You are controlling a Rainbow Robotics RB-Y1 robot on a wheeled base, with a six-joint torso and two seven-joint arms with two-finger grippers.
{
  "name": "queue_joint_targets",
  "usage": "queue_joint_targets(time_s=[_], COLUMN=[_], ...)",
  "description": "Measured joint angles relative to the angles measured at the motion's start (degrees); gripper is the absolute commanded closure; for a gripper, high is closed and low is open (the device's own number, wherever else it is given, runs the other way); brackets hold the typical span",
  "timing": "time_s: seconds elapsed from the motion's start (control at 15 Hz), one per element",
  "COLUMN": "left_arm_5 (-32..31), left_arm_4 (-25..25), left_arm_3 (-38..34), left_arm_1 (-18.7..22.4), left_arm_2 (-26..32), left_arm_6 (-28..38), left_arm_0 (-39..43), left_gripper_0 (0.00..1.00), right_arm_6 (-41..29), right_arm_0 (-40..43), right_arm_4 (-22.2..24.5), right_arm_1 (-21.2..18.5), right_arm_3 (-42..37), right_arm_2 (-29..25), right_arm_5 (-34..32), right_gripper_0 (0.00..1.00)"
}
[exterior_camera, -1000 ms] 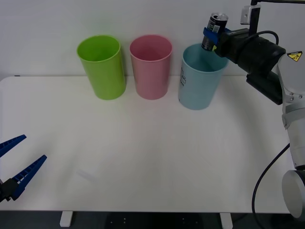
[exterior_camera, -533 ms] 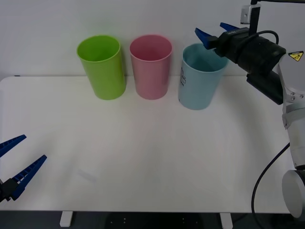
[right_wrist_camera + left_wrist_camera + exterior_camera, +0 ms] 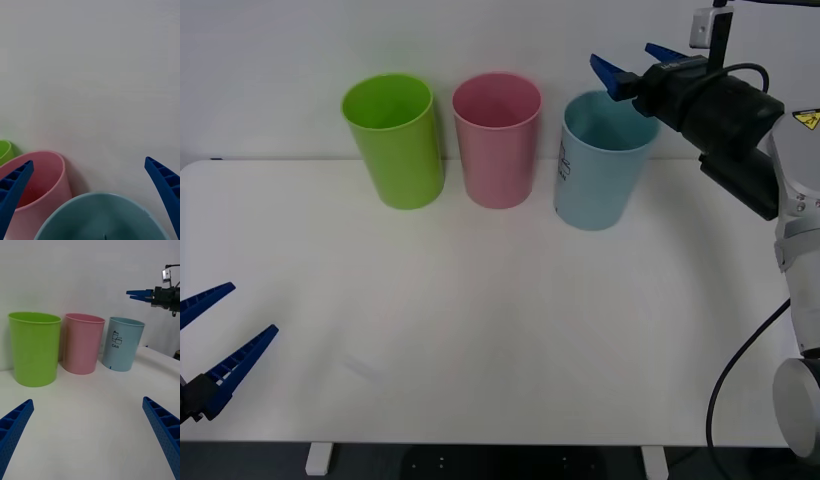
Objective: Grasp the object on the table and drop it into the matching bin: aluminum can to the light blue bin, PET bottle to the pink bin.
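Three cup-shaped bins in a row along the far edge of the white table [image 3: 500, 330]: one lime green bin [image 3: 393, 140] on the left, one pink bin [image 3: 498, 138] in the middle, one light blue bin [image 3: 600, 160] on the right, all upright, standing close together but apart. One small dark print reading "CAN", with a can symbol, on the side of the light blue bin [image 3: 122, 344].

Two grippers, each with two blue ribbed fingers. Right gripper [image 3: 632, 62] raised above the rim of the light blue bin, at its far right side, fingers spread wide, gripping nothing. From the right wrist, the mouth of the light blue bin [image 3: 101, 217] directly below between the two parted fingers [image 3: 13, 187], the pink bin [image 3: 37, 183] just beside it, a sliver of the lime green bin [image 3: 4, 150] at the edge. Left gripper [image 3: 215, 345] raised above the near left corner of the table, fingers also spread wide, holding nothing, well apart from all three bins.

The can: cannot tell where; interior of the light blue bin hidden past its rim in every view.
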Motion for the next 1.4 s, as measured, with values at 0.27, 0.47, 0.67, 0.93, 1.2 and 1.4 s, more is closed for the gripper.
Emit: queue_joint_targets(time_s=[0.27,0.47,0.67,0.93,1.2,1.4], left_arm_5=[0.0,0.0,0.0,0.0,0.0,0.0], left_arm_4=[0.0,0.0,0.0,0.0,0.0,0.0], left_arm_3=[0.0,0.0,0.0,0.0,0.0,0.0], left_arm_1=[0.0,0.0,0.0,0.0,0.0,0.0], left_arm_2=[0.0,0.0,0.0,0.0,0.0,0.0], left_arm_6=[0.0,0.0,0.0,0.0,0.0,0.0], left_arm_0=[0.0,0.0,0.0,0.0,0.0,0.0], left_gripper_0=[0.0,0.0,0.0,0.0,0.0,0.0], right_arm_6=[0.3,0.1,-0.1,0.3,1.7,6.3], right_arm_0=[4.9,10.3,16.5,26.5,33.6,38.0], right_arm_4=[-0.8,-2.4,-5.6,-11.0,-16.5,-18.9], right_arm_1=[0.0,-0.5,-2.1,-5.4,-9.2,-10.7], right_arm_3=[-6.3,-12.7,-19.7,-29.2,-34.1,-35.4], right_arm_2=[0.0,0.0,0.0,0.0,-0.2,-2.4], right_arm_5=[-2.0,-4.8,-8.2,-11.9,-15.2,-19.7], right_gripper_0=[0.0,0.0,0.0,0.0,0.0,0.0])
